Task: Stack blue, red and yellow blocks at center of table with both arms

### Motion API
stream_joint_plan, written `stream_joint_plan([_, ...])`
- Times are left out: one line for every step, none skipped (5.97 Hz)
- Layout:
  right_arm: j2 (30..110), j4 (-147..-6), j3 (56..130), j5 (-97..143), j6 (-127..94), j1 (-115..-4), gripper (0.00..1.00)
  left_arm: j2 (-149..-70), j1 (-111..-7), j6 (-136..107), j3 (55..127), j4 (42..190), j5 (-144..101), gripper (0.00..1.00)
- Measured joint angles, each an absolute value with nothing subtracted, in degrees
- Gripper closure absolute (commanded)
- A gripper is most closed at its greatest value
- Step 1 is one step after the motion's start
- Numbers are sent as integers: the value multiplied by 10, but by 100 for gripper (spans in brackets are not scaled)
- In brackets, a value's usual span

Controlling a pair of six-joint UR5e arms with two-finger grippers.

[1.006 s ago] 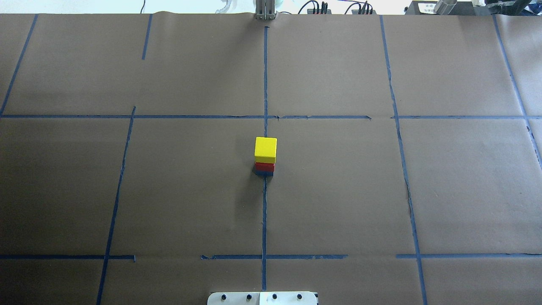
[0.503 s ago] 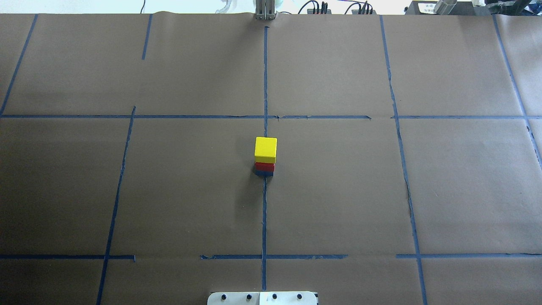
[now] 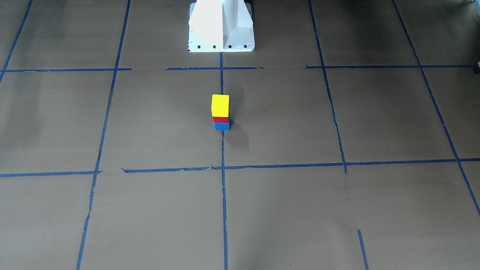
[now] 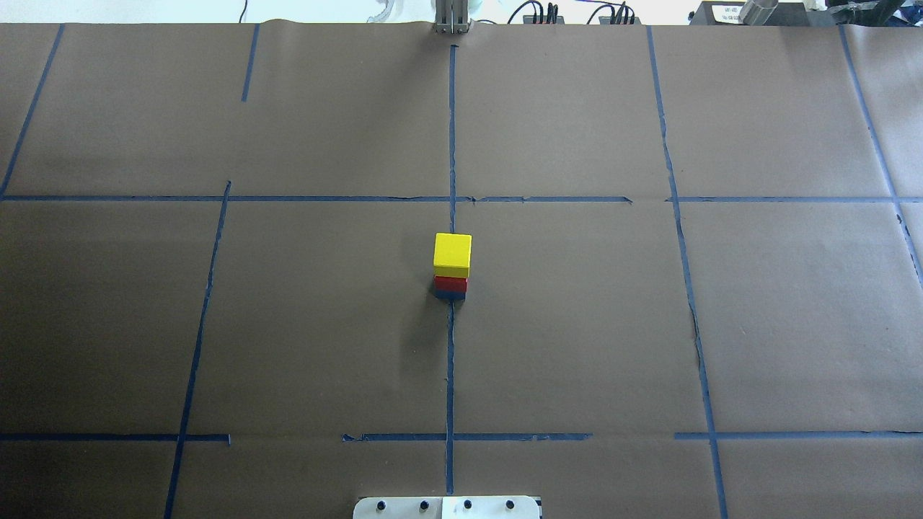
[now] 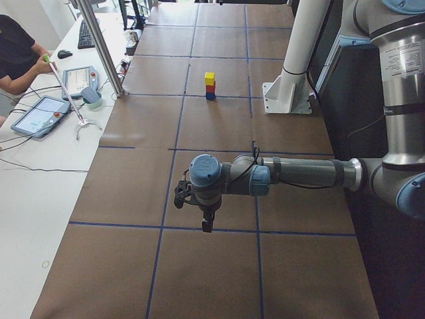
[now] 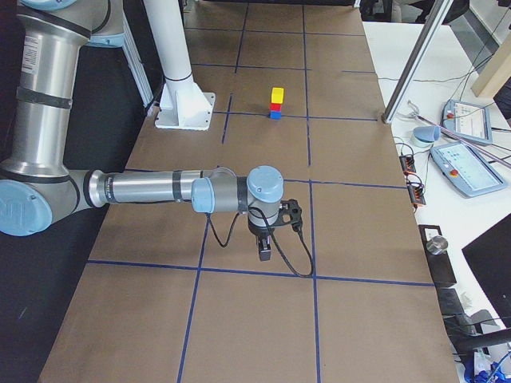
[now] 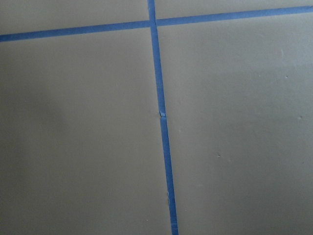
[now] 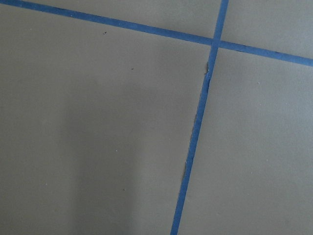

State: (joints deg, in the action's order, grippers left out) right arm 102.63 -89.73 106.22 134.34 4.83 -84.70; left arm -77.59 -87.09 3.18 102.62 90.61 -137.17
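The yellow block (image 4: pixel 453 254) sits on the red block (image 4: pixel 451 284) and the blue block (image 4: pixel 450 294), in front of the white base (image 3: pixel 221 26). The blocks look light, rigid and smooth (grip opposite flat sides). The table is covered in flat brown paper (image 4: pixel 577 324). The left gripper (image 5: pixel 207 226) and right gripper (image 6: pixel 266 251) hang far out from the base; I cannot tell whether their fingers are apart.

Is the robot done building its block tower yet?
It looks done. The yellow block sits on the red block, which sits on the blue block, on the center tape line. Nothing is in hand: the left gripper and right gripper hang over bare table, far from the blocks. Nothing seems left to stack.
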Motion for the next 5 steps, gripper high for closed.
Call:
stream_joint_plan([1030, -897, 1060, 1345, 50, -848, 0, -778, -871, 31, 1026, 906, -1373, 0])
stream_joint_plan([1030, -897, 1056, 1346, 50, -848, 0, -781, -870, 31, 1023, 905, -1373, 0])
stream_joint_plan([1030, -897, 1054, 1348, 50, -848, 0, -784, -870, 32, 1019, 905, -1374, 0])
stream_joint_plan([1032, -897, 1055, 1349, 50, -850, 0, -786, -870, 33, 1018, 905, -1374, 0])
stream_joint_plan([1035, -897, 1058, 1352, 50, -854, 0, -786, -869, 34, 1018, 905, -1373, 0])
